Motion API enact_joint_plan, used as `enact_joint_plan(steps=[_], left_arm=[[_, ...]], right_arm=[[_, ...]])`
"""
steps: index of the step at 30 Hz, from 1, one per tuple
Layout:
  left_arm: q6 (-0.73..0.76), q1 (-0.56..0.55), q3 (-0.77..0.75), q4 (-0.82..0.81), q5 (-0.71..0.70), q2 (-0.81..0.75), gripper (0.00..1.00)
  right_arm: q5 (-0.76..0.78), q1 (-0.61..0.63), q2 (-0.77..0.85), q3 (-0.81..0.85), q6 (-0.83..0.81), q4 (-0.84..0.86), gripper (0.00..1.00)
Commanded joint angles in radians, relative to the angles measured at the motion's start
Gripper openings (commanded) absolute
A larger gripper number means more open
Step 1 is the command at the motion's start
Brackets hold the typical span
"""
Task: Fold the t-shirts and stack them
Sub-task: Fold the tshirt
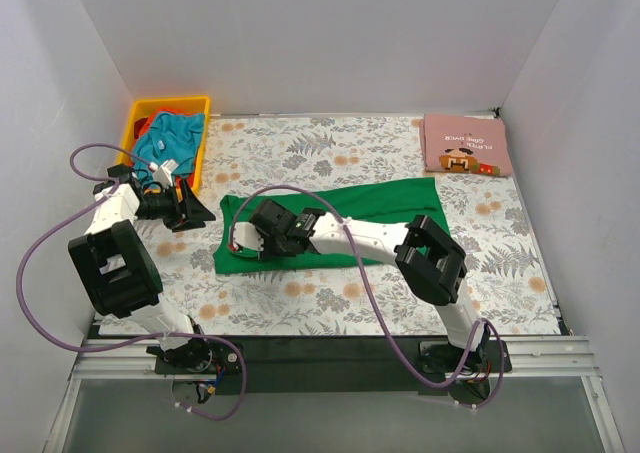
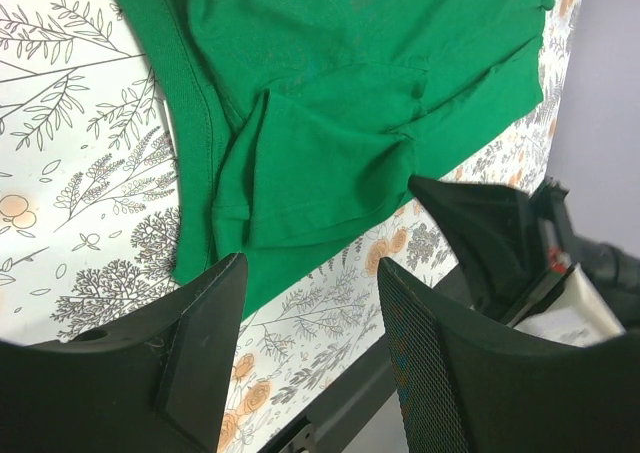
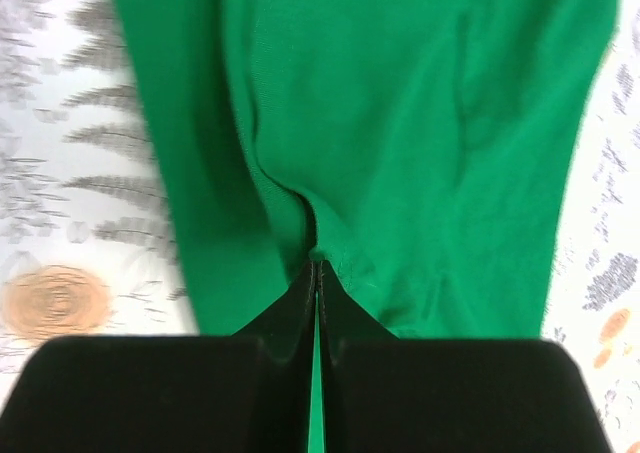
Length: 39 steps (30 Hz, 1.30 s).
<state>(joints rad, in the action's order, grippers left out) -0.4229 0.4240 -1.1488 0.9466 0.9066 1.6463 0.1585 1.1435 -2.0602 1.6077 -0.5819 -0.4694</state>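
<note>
Bin (image 1: 172, 101) at 10 o'clock: teal shirt (image 1: 170, 141), red shirt (image 1: 148, 125). Right pincer (image 3: 317, 266) clenched on green shirt (image 1: 385, 205); left pincer (image 2: 310, 269) released at its 9 o'clock.

This reads as a robotics lab cell, not a home. Plain white wall panels (image 1: 300, 33) box the table in on three sides. The left arm (image 1: 115, 263) and the right arm (image 1: 430, 258) are bolted to a metal rail (image 1: 340, 372) at the near edge, and purple cables (image 1: 366, 283) loop loose from them. The household touches look staged: a floral table cover (image 1: 300, 143), a yellow bin (image 1: 204, 138) of clothes, a green t-shirt (image 1: 390, 203) laid out. I cannot tell what lies beyond the panels.
</note>
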Motion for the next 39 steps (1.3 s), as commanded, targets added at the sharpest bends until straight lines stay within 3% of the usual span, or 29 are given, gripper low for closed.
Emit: enact_joint_plan(steps=[1, 11, 29, 33, 39], left_arm=[[0.016, 0.009, -0.032, 0.006, 0.028, -0.013, 0.54], [0.024, 0.009, -0.020, -0.006, 0.025, -0.019, 0.54], [0.056, -0.004, -0.008, -0.075, -0.015, -0.069, 0.51], [0.006, -0.089, -0.052, -0.137, -0.052, -0.045, 0.40], [-0.112, -0.276, -0.111, -0.273, -0.224, 0.019, 0.34]], right_arm=[[0.013, -0.053, 0.015, 0.058, -0.015, 0.018, 0.01], [-0.027, -0.189, -0.084, 0.176, 0.027, 0.026, 0.01], [0.067, -0.238, -0.098, 0.167, 0.102, 0.058, 0.01], [0.039, -0.240, -0.092, 0.146, 0.105, 0.061, 0.01], [0.050, -0.241, -0.092, 0.110, 0.117, 0.058, 0.01]])
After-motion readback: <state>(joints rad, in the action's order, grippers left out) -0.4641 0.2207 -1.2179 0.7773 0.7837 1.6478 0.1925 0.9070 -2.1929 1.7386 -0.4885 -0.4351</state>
